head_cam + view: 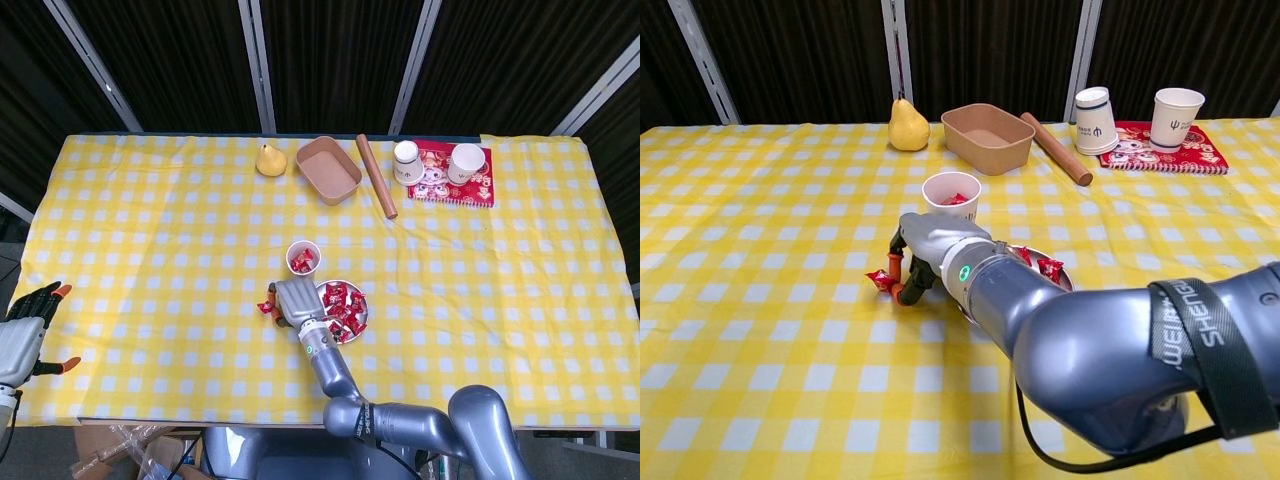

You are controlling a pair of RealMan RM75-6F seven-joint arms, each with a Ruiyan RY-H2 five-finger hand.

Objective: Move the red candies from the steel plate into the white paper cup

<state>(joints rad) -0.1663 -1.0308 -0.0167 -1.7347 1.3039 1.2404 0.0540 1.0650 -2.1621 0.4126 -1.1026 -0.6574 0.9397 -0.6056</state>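
Gleaming red foil-wrapped candies on steel plate

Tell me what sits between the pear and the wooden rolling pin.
The brown tray lies between the pear and the rolling pin, apart from both; the head view shows it plainly.
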